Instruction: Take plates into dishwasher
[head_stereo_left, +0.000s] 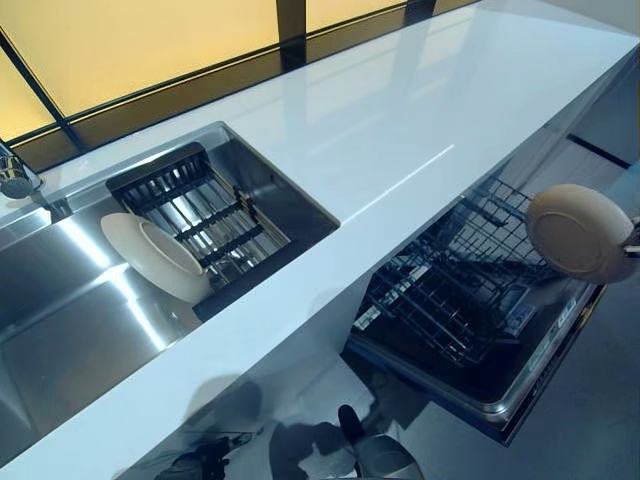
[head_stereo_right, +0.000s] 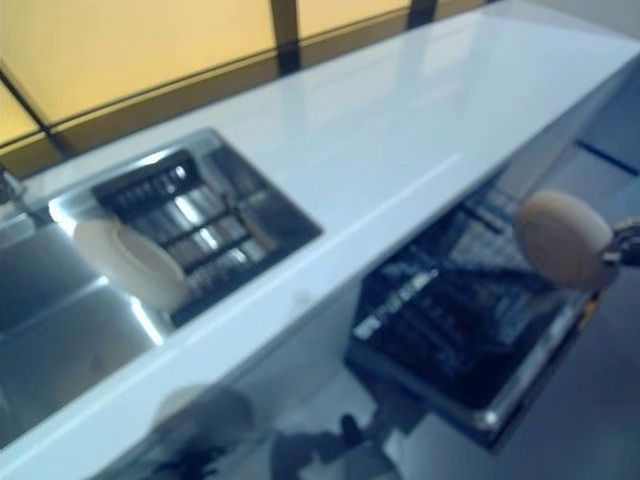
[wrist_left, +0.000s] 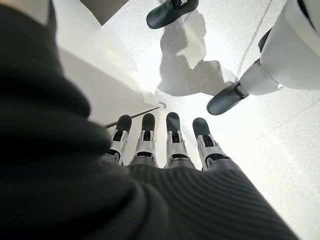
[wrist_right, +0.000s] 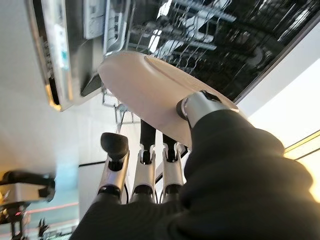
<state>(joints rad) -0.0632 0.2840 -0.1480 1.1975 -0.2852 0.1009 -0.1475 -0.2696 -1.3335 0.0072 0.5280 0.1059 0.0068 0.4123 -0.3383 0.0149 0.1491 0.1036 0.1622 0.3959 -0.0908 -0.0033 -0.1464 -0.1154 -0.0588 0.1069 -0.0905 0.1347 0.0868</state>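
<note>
My right hand (wrist_right: 150, 175) holds a cream plate (head_stereo_left: 580, 232) on edge, thumb on one face and fingers (wrist_right: 144, 167) under the other. The plate (wrist_right: 145, 85) hangs over the right end of the pulled-out dishwasher rack (head_stereo_left: 450, 290), apart from its wires. A second cream plate (head_stereo_left: 155, 258) leans against the dark drying rack (head_stereo_left: 195, 205) in the steel sink (head_stereo_left: 60, 330). My left hand (wrist_left: 170, 145) hangs low beside the cabinet with straight fingers and nothing in it.
A long white counter (head_stereo_left: 400, 130) runs between the sink and the dishwasher below its front edge. The dishwasher door (head_stereo_left: 540, 370) lies open under the rack. A faucet (head_stereo_left: 15, 180) stands at the far left. Windows line the back.
</note>
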